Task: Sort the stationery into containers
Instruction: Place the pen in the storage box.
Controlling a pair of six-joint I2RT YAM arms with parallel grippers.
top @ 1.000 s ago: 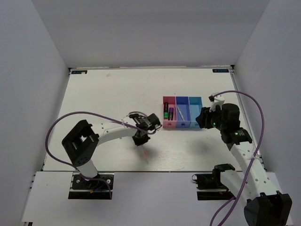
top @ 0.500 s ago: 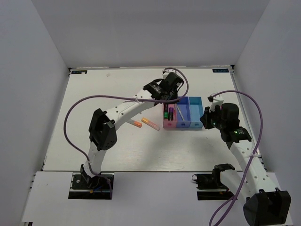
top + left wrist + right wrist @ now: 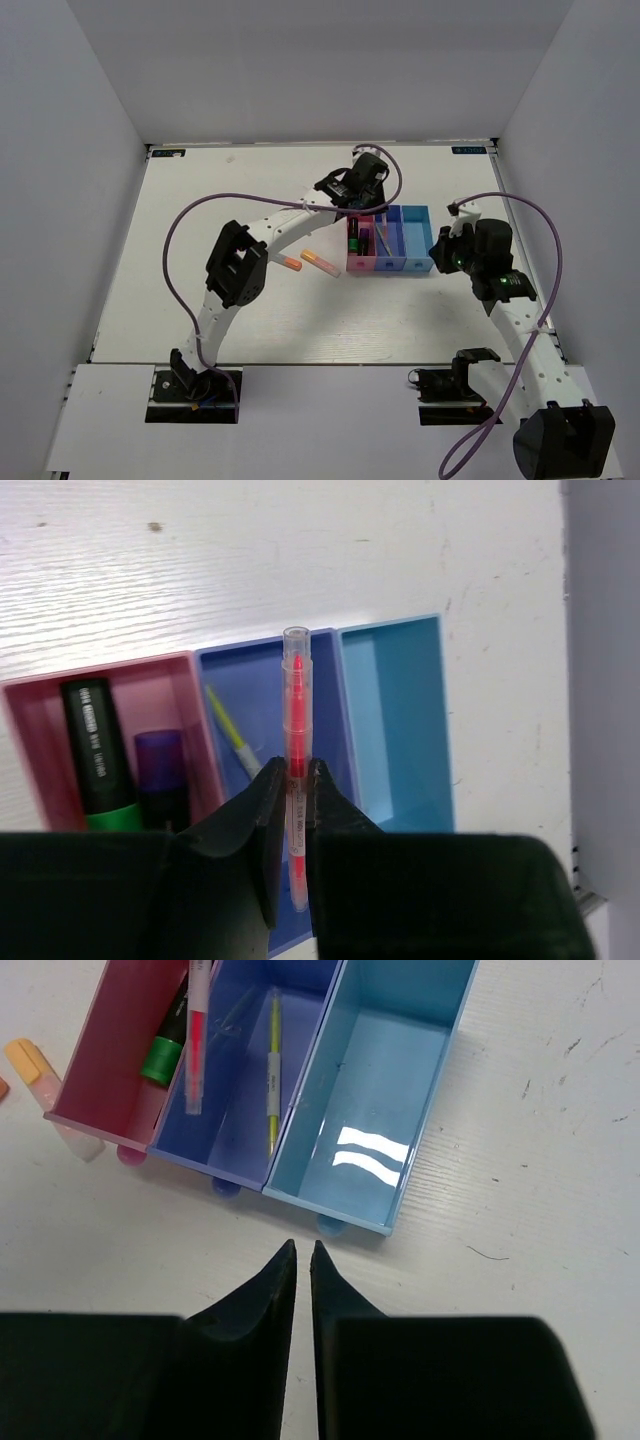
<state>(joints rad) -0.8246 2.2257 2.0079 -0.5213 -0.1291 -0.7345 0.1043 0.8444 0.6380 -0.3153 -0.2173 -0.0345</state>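
The thin pink pen [image 3: 296, 715] is pinched near its lower half between the closed fingers of the left gripper [image 3: 291, 780], with its clear cap pointing away from the wrist. It hangs over the middle blue bin [image 3: 262, 675], lined up with the bin's length. From the right wrist view, the pink pen [image 3: 198, 1035] sits toward the side of the blue bin [image 3: 235, 1110] that adjoins the pink bin [image 3: 105, 1070]. I'd say it is above the bin rather than resting in it, though the height is hard to read.

A thin yellow pen [image 3: 230, 738] lies on the floor of that blue bin. Next door in the pink bin [image 3: 28, 725] are a black-and-green marker [image 3: 98, 750] and a purple marker [image 3: 160, 770]. The cyan bin [image 3: 395, 730] has nothing in it.

So we are at the drop-off for the pink pen. The next move is to let the pen go. The jaws open cleanly and it falls flat beside the yellow one.

On the table [image 3: 220, 200], an orange highlighter [image 3: 290, 264] and a pink highlighter [image 3: 322, 262] wait just beside the pink bin. Those look like the pieces left to sort.

The right gripper [image 3: 300, 1250] hovers near the front of the bins with its fingers together, holding nothing.
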